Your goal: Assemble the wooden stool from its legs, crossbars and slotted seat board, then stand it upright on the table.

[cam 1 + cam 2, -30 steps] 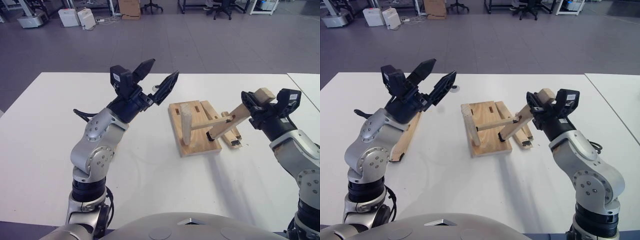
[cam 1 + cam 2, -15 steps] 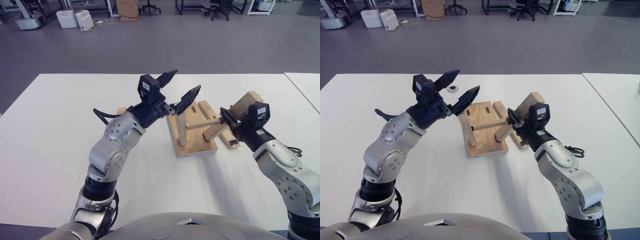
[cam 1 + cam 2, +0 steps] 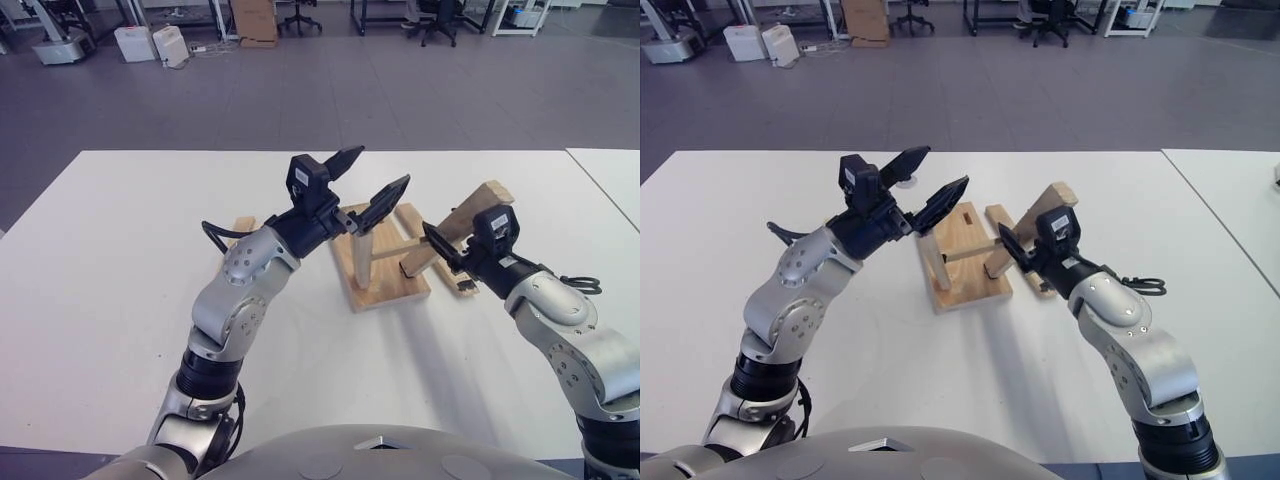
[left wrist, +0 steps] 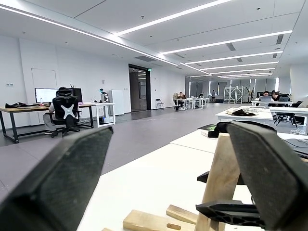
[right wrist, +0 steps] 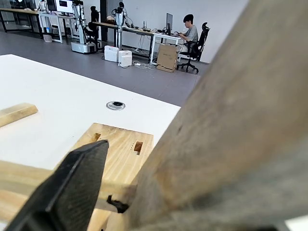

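Seat board lies near the table's middle. Right gripper is open at the tilted leg. I think the left gripper, fingers apart, should first steady the standing leg

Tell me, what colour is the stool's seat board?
The seat board is a light, pale wood-brown, clearest in the right eye view.

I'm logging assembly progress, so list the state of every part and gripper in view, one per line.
Light wooden slotted seat board: lying flat on the white table.
Short wooden leg: standing upright on the board.
Thin wooden crossbar: spans between the upright leg and the tilted one.
Second wooden leg: tilted, released.
Left gripper: open, above the upright leg.
Right gripper: open at the tilted leg.
Loose wooden piece: flat on the table, unassembled.
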Robot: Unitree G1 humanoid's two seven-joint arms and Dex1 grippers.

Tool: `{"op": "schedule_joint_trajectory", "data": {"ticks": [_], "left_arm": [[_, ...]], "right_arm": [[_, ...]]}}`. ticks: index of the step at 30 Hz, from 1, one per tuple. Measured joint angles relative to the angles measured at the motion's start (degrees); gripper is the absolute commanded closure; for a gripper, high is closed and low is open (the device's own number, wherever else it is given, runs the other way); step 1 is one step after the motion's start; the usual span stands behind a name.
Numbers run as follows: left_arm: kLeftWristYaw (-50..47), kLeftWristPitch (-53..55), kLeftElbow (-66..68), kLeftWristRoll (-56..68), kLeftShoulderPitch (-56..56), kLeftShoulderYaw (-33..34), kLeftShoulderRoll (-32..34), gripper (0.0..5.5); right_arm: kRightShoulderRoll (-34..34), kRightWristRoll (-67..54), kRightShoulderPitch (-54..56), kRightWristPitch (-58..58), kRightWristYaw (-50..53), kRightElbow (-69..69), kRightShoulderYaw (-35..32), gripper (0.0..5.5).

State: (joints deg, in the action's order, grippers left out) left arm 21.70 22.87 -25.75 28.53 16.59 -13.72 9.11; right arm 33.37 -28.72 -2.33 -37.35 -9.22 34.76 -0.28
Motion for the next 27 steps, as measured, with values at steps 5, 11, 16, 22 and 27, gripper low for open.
{"op": "schedule_joint_trajectory", "data": {"ticks": [5,11,16,22,27], "left_arm": [[0.0,-1.2,1.0,0.0,0.3,0.0,0.0,1.14],[-1.4,-2.1,0.4,-2.3,0.6,-1.3,0.1,1.14],[-7.6,10.8,-6.8,2.4,10.8,3.8,-0.3,1.14],[-9.8,16.1,-10.8,9.5,18.5,10.0,-0.4,1.14],[-6.2,15.3,-6.0,6.6,10.6,4.1,1.3,1.14]], "right_arm": [[-1.0,0.9,-0.5,1.7,-0.6,-0.1,0.1,2.57],[-4.2,-3.6,-0.9,1.0,-2.2,0.1,-3.5,2.57],[-2.4,-24.1,1.1,-0.4,-7.4,1.7,-19.1,2.57],[9.0,-40.1,22.4,-1.4,-10.8,-6.3,-27.7,2.57],[10.8,-33.6,20.6,-4.7,-11.7,-11.3,-19.6,2.57]]}}
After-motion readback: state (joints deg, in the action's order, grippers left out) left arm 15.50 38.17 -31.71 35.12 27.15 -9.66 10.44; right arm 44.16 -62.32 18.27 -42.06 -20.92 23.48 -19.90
